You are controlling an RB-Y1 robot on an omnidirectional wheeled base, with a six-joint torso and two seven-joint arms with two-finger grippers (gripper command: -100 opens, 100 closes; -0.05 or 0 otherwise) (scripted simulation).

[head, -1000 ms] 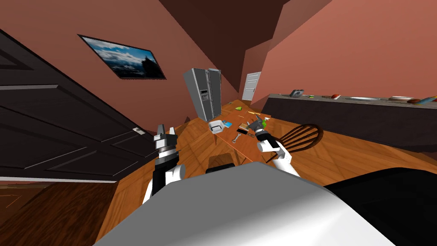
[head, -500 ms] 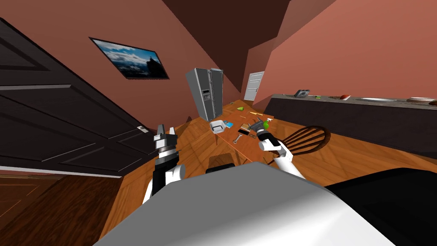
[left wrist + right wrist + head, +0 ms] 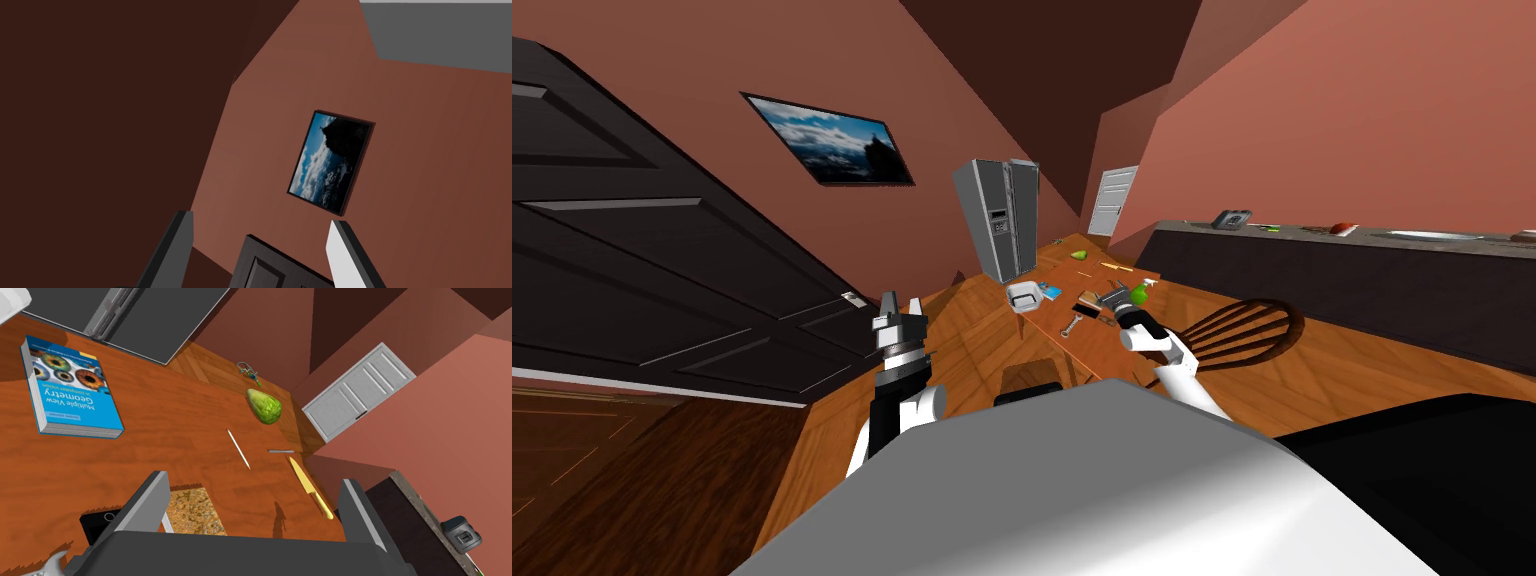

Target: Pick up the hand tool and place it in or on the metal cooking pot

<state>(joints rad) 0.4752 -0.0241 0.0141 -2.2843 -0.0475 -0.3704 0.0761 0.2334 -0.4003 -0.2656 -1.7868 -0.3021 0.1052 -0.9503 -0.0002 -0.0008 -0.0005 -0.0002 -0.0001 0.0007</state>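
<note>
Over the last second my head has swung. The whole head view has slid, with the wall picture and the dark door now further right. The left arm holds the same pose, the right arm has moved a little, and nothing on the tabletop has shifted.

Nearest, the left end effector stands raised beside my chest, off the tabletop, its fingers spread and holding nothing. Further out, the right end effector hovers over the tabletop, its fingers also spread wide and empty.

The light grey wrench lies flat on the tabletop, nearer to me than that end effector and to its left. In the right wrist view its open end shows just beside the dark body. Between the spread fingers, close to one of them, lies a speckled brown slab, with a flat black thing beside it.

Beyond the wrench sits the white pot, well apart from the tool, with a blue book just beside it. Further along lie a thin white stick, a short grey rod and a yellow knife. A lumpy green thing lies near the far edge.

A green bottle stands just right of the right end effector, and a wooden chair sits at that side of the tabletop. At the far end rise a grey fridge and a white door.
</note>
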